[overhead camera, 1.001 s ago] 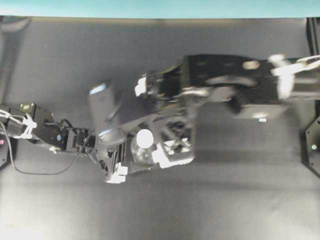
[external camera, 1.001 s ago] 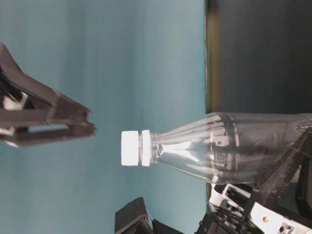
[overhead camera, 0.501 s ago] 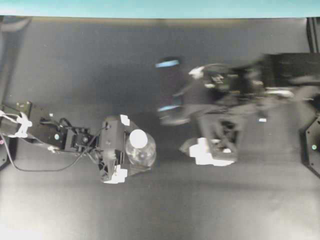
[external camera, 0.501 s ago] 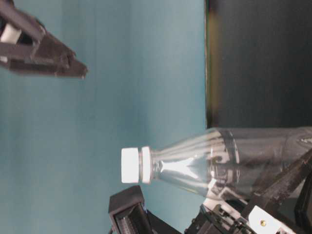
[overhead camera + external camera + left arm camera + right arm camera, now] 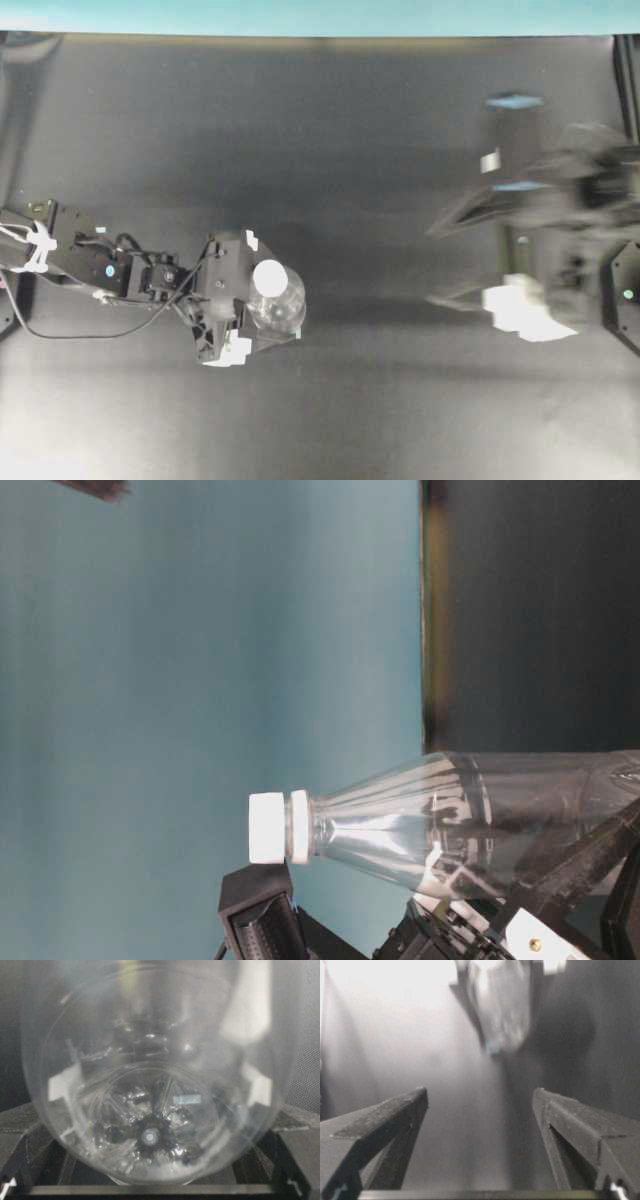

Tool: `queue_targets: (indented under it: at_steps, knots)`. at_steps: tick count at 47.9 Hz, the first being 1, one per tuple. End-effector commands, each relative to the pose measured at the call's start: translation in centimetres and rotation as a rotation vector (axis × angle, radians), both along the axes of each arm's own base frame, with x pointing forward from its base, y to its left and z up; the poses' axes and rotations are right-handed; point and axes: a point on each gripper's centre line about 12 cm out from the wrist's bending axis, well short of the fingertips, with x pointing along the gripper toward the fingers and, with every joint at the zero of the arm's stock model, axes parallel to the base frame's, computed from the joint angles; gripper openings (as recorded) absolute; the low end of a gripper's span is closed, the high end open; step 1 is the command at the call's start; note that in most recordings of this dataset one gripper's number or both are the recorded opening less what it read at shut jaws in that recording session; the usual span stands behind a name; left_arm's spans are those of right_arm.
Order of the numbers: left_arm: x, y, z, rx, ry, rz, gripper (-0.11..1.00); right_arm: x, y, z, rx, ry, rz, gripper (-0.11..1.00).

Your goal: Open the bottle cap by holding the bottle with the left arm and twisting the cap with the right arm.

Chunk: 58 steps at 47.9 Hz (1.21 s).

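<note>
Dark table (image 5: pixel 330 150): bottle (image 5: pixel 278 303) upright, bottle cap (image 5: pixel 269 275) topmost; left claw (image 5: pixel 262 300) pinching it; right claw (image 5: pixel 479 1110) spread.

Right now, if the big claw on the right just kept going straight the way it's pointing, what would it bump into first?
Probably the bottle, blurred ahead between the open right gripper fingers and held by the left gripper. Only bare dark table lies before it, though depth is unclear.

Overhead view: right arm (image 5: pixel 545 225) was motion-blurred at right edge, outline indistinct. Table-level view: bottle (image 5: pixel 470 820) base cut off at right; left gripper (image 5: pixel 560 880) cropped lower right. Right wrist view: bottle smeared, upper centre; cap unreadable.
</note>
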Motion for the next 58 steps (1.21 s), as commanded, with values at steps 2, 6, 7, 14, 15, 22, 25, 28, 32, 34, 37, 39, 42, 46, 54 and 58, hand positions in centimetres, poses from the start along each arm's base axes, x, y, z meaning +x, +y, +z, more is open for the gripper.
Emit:
queue_targets:
  at_steps: [2, 6, 7, 14, 15, 22, 25, 28, 32, 34, 37, 39, 42, 46, 54, 58]
  knots:
    - [0.5, 0.4, 1.0, 0.0, -0.032, 0.01, 0.96, -2.0, 0.4, 0.5, 0.023, -0.124, 0.012, 0.8]
    - [0.7, 0.6, 1.0, 0.0, -0.035, 0.014, 0.96, -3.0, 0.2, -0.1, 0.027, -0.159, 0.006, 0.8]
    - [0.7, 0.6, 1.1, 0.0, -0.037, 0.014, 0.96, -3.3, 0.2, -0.3, 0.028, -0.165, 0.007, 0.8]
    - [0.9, 0.6, 1.2, 0.0, -0.041, 0.014, 0.96, -4.9, -0.1, -1.6, 0.021, -0.171, 0.007, 0.8]
    - [0.9, 0.6, 1.2, 0.0, -0.041, 0.014, 0.96, -5.1, -0.1, -1.8, 0.02, -0.171, 0.007, 0.8]
    - [0.9, 0.6, 1.2, 0.0, -0.041, 0.014, 0.96, -6.6, -0.5, -2.7, 0.017, -0.183, -0.002, 0.8]
    - [0.8, 0.6, 1.1, 0.0, -0.04, 0.014, 0.96, -7.1, -0.5, -3.1, 0.02, -0.192, -0.003, 0.8]
    - [0.8, 0.6, 1.1, 0.001, -0.04, 0.014, 0.96, -7.6, -0.6, -3.4, 0.022, -0.204, -0.007, 0.8]
    - [0.8, 0.6, 1.1, 0.004, -0.04, 0.012, 0.96, -7.9, -0.7, -4.0, 0.022, -0.212, -0.007, 0.8]
    - [0.8, 0.6, 1.1, 0.007, -0.04, 0.011, 0.96, -8.1, -0.7, -4.3, 0.024, -0.216, -0.008, 0.8]
    - [0.9, 0.6, 1.2, 0.007, -0.045, 0.011, 0.96, -8.2, -0.8, -4.6, 0.023, -0.227, -0.009, 0.8]
    - [0.9, 0.4, 1.2, 0.007, -0.045, 0.007, 0.96, -8.3, -0.8, -4.6, 0.027, -0.247, -0.011, 0.8]
    - [0.9, 0.5, 1.2, 0.006, -0.045, 0.008, 0.96, -8.4, -0.8, -4.5, 0.032, -0.28, -0.015, 0.8]
    - [0.9, 0.5, 1.2, 0.007, -0.043, 0.008, 0.96, -8.7, -0.9, -4.5, 0.036, -0.322, -0.019, 0.8]
    - [0.9, 0.5, 1.2, 0.007, -0.043, 0.008, 0.96, -9.4, -1.0, -4.8, 0.041, -0.365, -0.023, 0.8]
    - [0.8, 0.4, 1.2, 0.007, -0.042, 0.006, 0.96, -9.5, -1.1, -5.6, 0.032, -0.354, -0.02, 0.8]
